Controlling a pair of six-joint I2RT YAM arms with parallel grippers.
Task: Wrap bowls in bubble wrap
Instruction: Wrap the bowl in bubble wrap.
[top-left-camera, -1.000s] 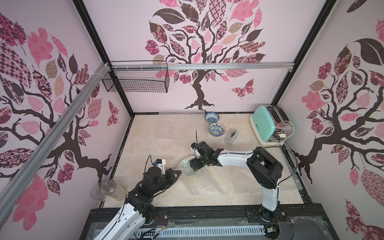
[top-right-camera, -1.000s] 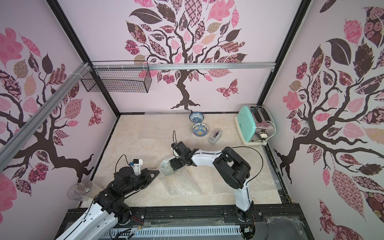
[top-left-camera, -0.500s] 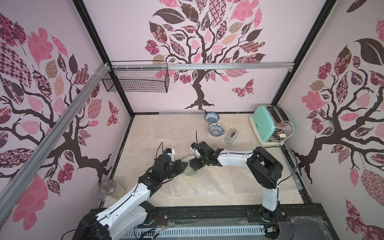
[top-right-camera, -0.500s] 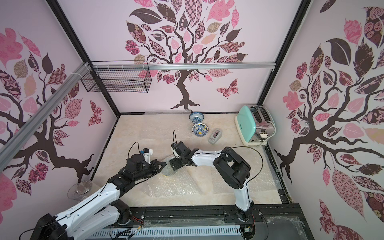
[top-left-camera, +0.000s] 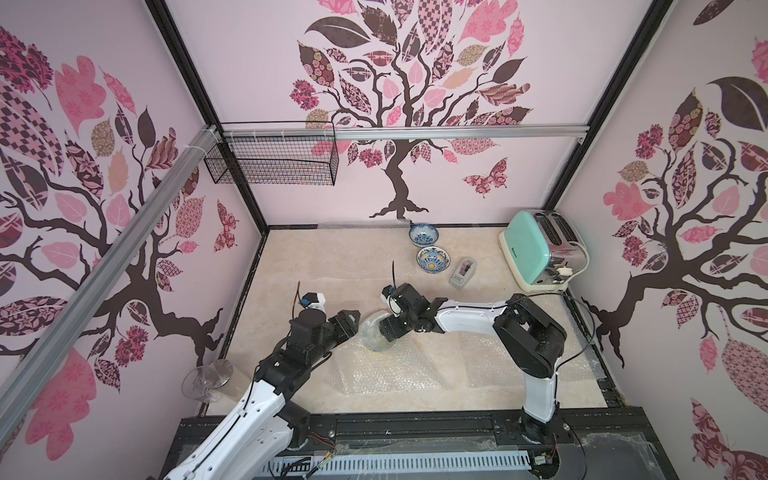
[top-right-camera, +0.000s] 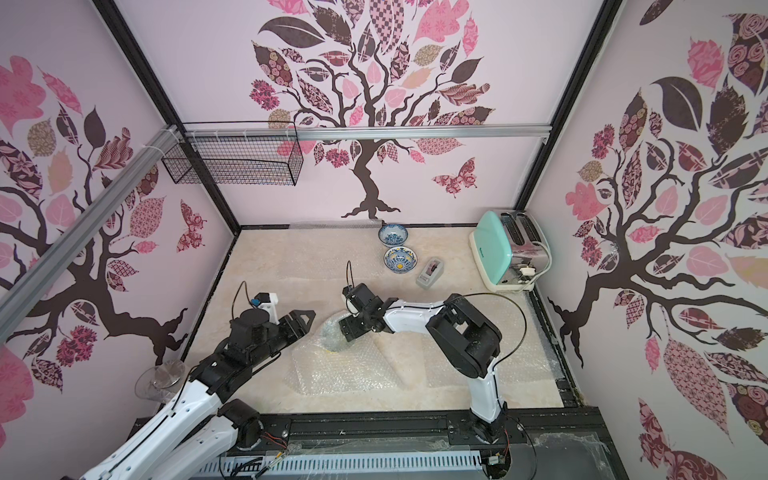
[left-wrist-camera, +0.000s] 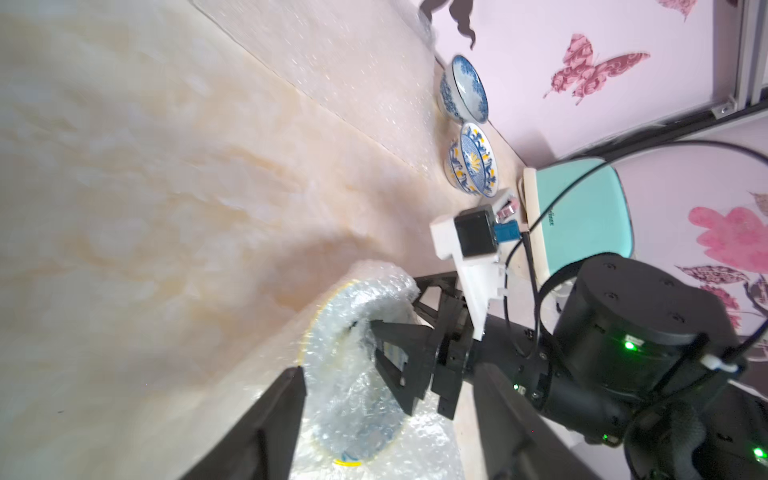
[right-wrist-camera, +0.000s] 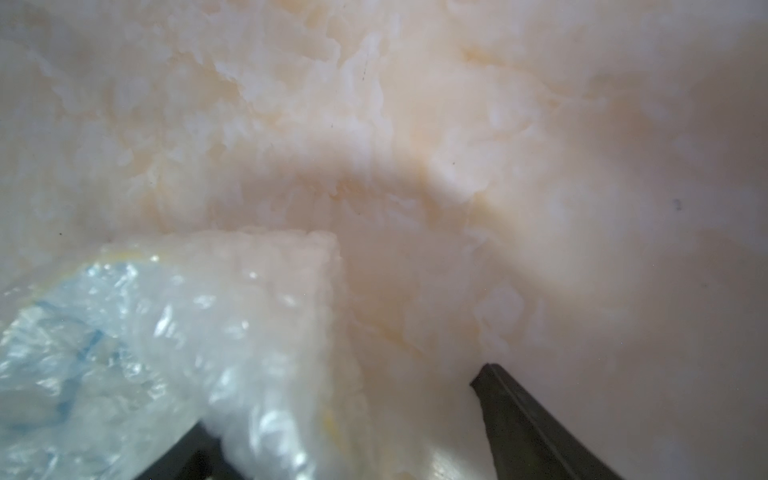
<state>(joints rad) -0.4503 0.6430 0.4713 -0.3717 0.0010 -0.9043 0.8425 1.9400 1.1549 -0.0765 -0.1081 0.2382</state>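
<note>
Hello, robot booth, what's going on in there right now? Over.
Left hand open beside the part-wrapped bowl. Right hand open, one finger inside it on the bubble wrap. Two bowls bare at the back. Nothing in the way.

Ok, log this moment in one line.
left gripper: open, at bowl edge | right gripper: open, one jaw inside bowl over wrap | bowl: partly covered by wrap | far bowls: unwrapped
</note>
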